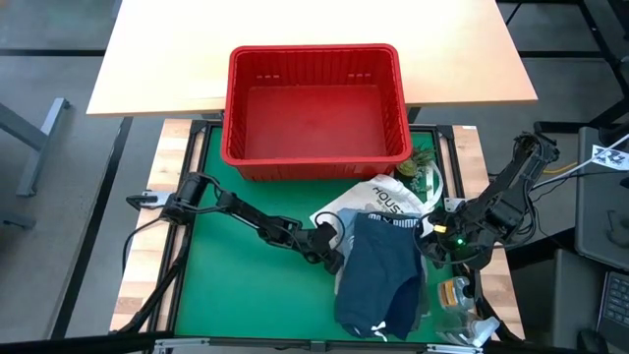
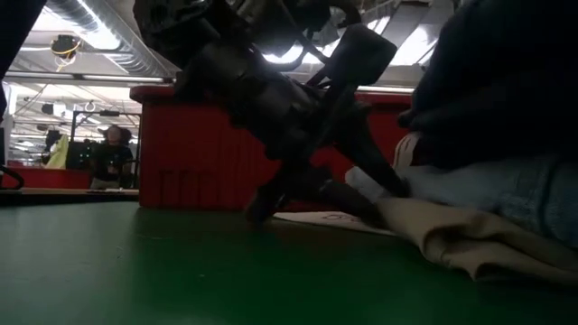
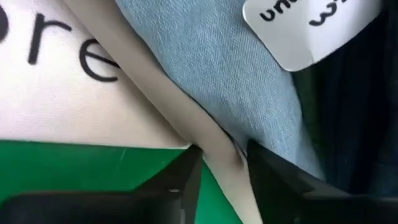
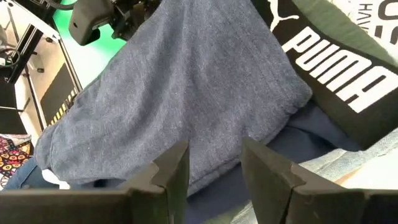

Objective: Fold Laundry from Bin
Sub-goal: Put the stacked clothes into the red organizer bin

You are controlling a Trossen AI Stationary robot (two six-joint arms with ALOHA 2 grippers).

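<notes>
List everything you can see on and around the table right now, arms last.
bin: one, red, empty, far side of the green mat.
shorts: one, navy, on top of the pile on the mat's right half.
blue shirt: one, light blue, under the shorts.
beige garment: one, beige, bottom of the pile at the mat.
tote bag: one, white with dark print, between bin and shorts.
mat: one, green, covers the table.
person: one, in the room behind the table.
left gripper: dark, at the pile's left edge, fingers either side of a beige fold.
right gripper: dark, at the shorts' right edge.
</notes>
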